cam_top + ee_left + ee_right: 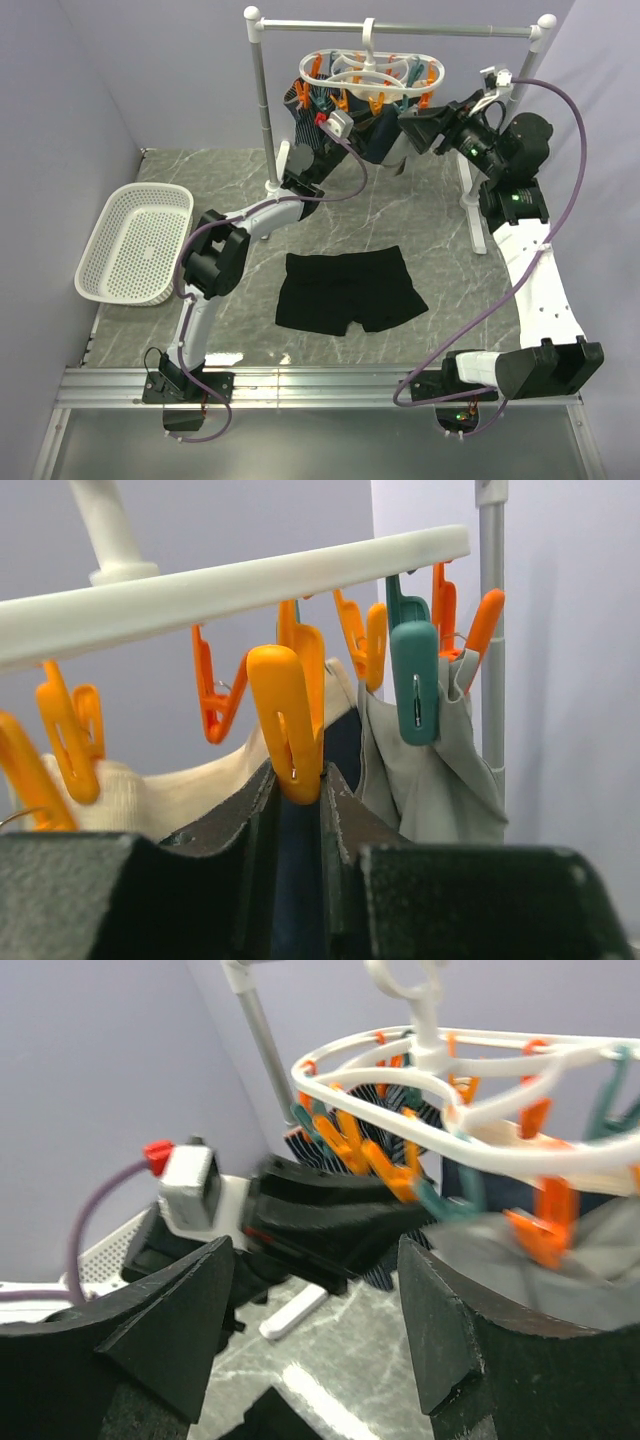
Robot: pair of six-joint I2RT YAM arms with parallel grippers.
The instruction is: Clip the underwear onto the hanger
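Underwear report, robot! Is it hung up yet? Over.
Left hand straddles an orange peg; right hand open, empty. Underwear flat on table, not clipped. Other clothes crowd hanger.

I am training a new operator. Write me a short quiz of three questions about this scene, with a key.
1. True or false: the underwear lies on the table, clipped to nothing.
2. On which side does the basket stand? A left, B right, C under the hanger.
3. Fill in: the right tool is ____.
Key: 1 true; 2 A; 3 open.
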